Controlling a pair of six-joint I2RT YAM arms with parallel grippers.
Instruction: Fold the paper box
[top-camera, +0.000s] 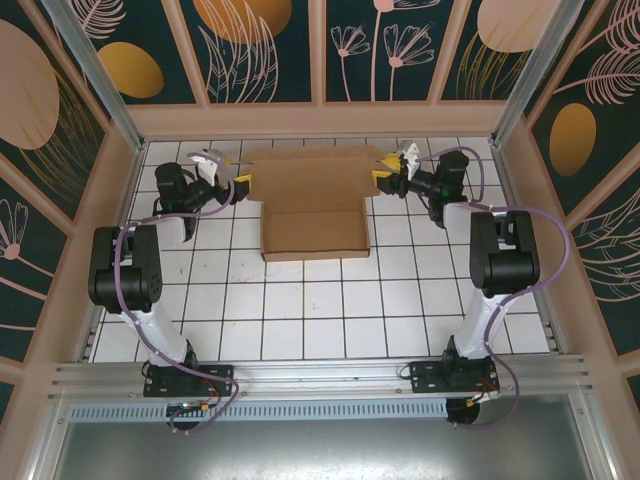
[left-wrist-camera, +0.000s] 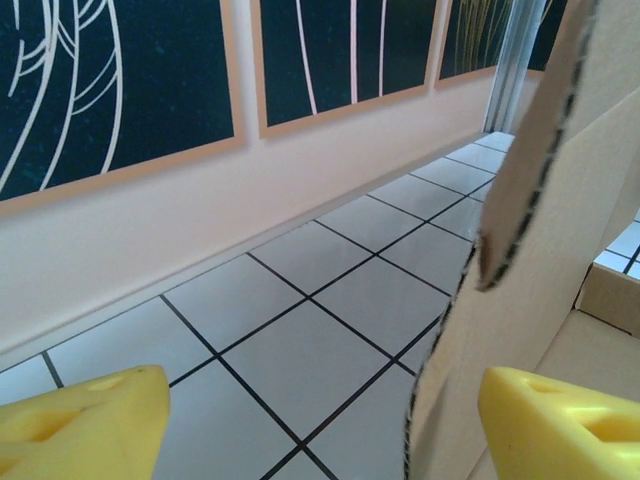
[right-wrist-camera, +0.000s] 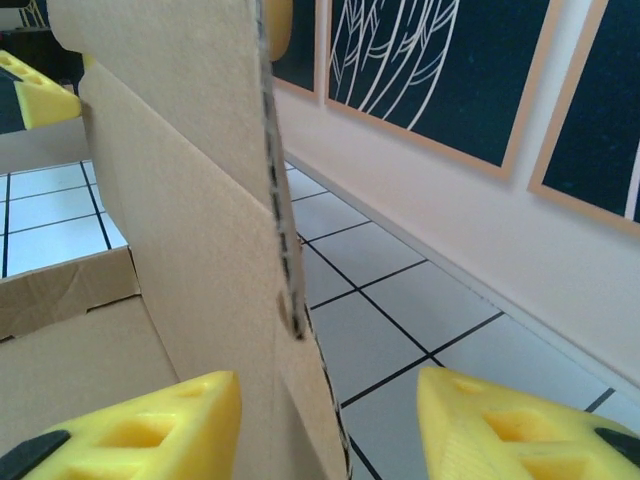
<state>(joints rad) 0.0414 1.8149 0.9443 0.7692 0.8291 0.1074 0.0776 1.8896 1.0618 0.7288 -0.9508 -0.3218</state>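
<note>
Left gripper at the left end of the box, jaws wide, astride the left edge of the upright back lid, cardboard close to the box-side finger. Box between the two grippers, long axis running from one to the other, base flat on the tiled worktop. Right gripper at the right end, jaws apart, astride the right edge of the same lid, not clamped. Each arm nearest its own end of the lid; probably an inward fold next. Open tiles nearside, back wall just behind.
</note>
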